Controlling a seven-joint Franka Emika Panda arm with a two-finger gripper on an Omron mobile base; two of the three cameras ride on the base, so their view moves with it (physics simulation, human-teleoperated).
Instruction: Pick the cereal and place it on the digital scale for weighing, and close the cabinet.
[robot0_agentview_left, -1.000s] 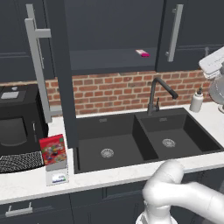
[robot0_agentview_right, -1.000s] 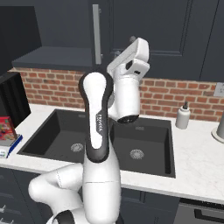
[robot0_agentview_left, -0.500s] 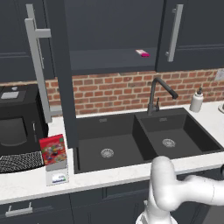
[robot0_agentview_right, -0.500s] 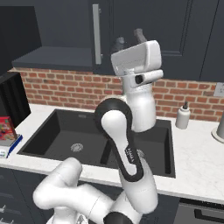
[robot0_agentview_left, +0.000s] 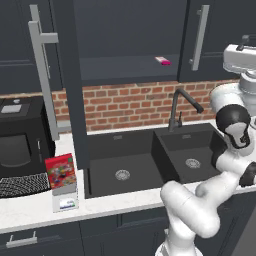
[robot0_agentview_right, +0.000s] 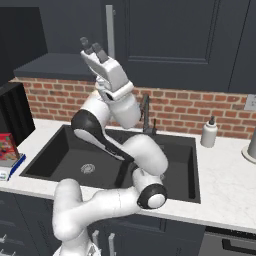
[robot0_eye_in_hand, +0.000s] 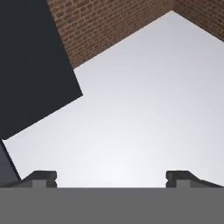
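The cereal, a red box with colourful pictures, stands upright on the digital scale on the counter left of the sink; both also show at the left edge of the right base view, cereal on scale. The cabinet above the sink is open, its navy door swung out towards me. My gripper is raised high above the sink, pointing up near the cabinet's grey handle. Its fingertips stand far apart, open, with nothing between them.
A small pink item lies on the cabinet shelf. A black appliance and a dark mesh mat sit left of the cereal. The double sink, black faucet and soap bottle are below the arm.
The arm has swung around over the sink, and the hand has moved left in the right base view towards the cabinet handle. The jaws have stayed wide apart.
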